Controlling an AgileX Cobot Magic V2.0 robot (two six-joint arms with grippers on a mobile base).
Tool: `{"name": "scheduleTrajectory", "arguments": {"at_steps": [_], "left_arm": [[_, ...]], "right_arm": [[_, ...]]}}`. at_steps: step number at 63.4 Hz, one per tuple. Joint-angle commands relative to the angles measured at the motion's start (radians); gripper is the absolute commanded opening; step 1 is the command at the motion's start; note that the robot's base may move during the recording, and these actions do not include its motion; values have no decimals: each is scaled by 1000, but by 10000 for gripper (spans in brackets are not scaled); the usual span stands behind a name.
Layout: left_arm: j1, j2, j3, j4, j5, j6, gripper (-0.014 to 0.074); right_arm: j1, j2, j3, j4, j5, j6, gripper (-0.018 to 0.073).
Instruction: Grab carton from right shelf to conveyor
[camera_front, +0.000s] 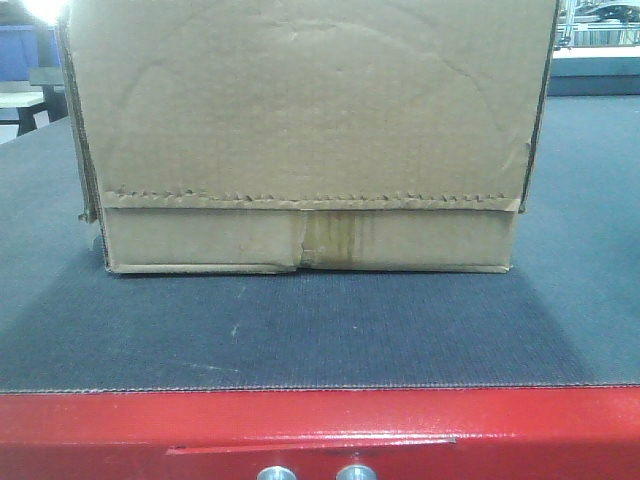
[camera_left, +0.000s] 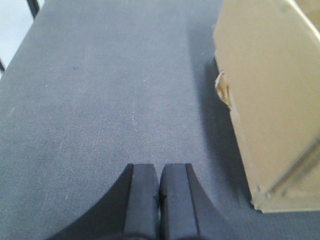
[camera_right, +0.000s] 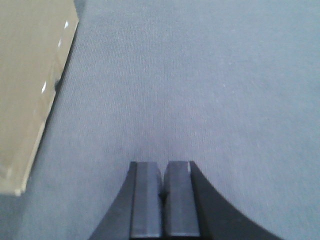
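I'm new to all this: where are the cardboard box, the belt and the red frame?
carton (camera_front: 300, 110): front view, upper face.
conveyor (camera_front: 300, 335): front view, bare grey belt.
red frame (camera_front: 120, 425): front view, front edge.

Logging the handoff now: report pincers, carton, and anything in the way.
Left pincer shut, empty, left of carton. Right pincer shut, empty, on its right. Carton resting on conveyor, apart from both. Nothing in the way.

The carton (camera_front: 300, 130) runs past the top edge of the front view, so its upper face is unseen; in both wrist views it is cut at the side edge and blurred. The conveyor (camera_front: 320, 330) behind the carton is hidden. Below the belt, the two silver bolts (camera_front: 315, 472) are clipped by the bottom edge. Each hand's base is cropped away.
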Motion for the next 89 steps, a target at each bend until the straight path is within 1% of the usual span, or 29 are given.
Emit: {"name": "scheduleTrajectory", "arguments": {"at_steps": [1,5,13,29,40,51,89], "left_arm": [[6,-89,73,-3,-80,2,-6],[6,-156,107,-3,-92,2,-6],[6,-280,138,-3,-103,2,-6],[6,-447,138,-3,-101,2,-6],[6,-518,138,-3,-101,2,-6],[6,-548,138,-3,-101,2,-6],[6,-547,138,-3,-103,2,-6]], "right_arm": [[-5,-91,75,-19,-79,-10,-67],[-5,-159,126,-19,-101,-10,-67],[-5,-308,180,-19,-103,-10,-67],[-5,-618,191,-19,-101,-10,-67],[-5,-739,191,-19,-101,-10,-67],[-5,-763,191,-19,-107,-10,-67],[-5,-763,191,-19,-109,-10,-67]]}}
